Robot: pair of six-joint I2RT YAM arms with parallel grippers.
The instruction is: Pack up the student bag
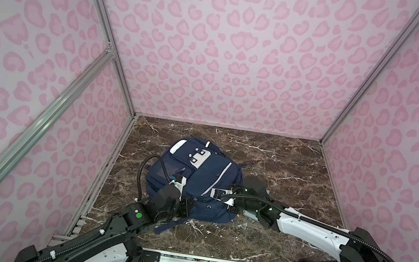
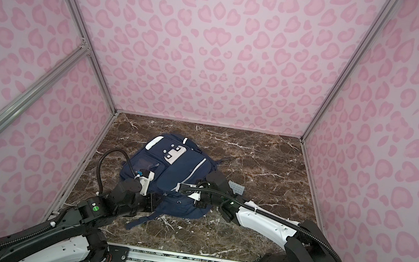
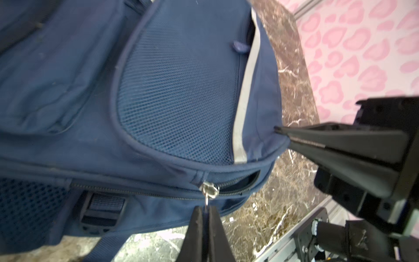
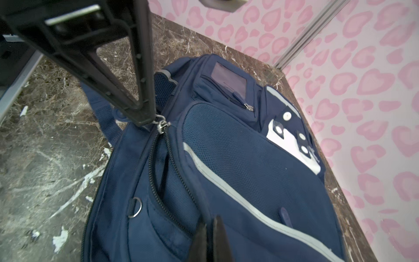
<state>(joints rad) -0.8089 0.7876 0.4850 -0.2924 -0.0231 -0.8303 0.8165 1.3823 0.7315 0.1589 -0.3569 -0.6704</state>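
A large navy student bag (image 1: 204,176) lies front up on a brown marble table (image 1: 296,165), left of centre, one end towards the two robot arms, inside a booth with pink patterned walls. In the left wrist view we see the left gripper (image 3: 205,209), its fingers pressed narrowly together on the small metal zip pull (image 3: 206,201). The pull hangs from the slider (image 3: 209,189) of a long zip on the bag. On one side of the slider the teeth are meshed. On the other side a short dark gap (image 3: 240,182) stands open. The right gripper (image 3: 281,131), fingers likewise almost together, pinches the piped edge of the bag's fabric just past that gap, beside the mesh panel (image 3: 176,90). A small grey flat thing (image 2: 236,188) lies beside the right arm, too hidden for us to name. We judge the step in hand to be running this zip open over the meshed stretch. To do it well, we would hold the right pinch firm and pull gently away from the slider, so the track lies straight and taut. We would then draw the pull along the line of the teeth, low and steady, because the tab is tiny and could slip free. We would also watch that no loose fabric catches in the slider.
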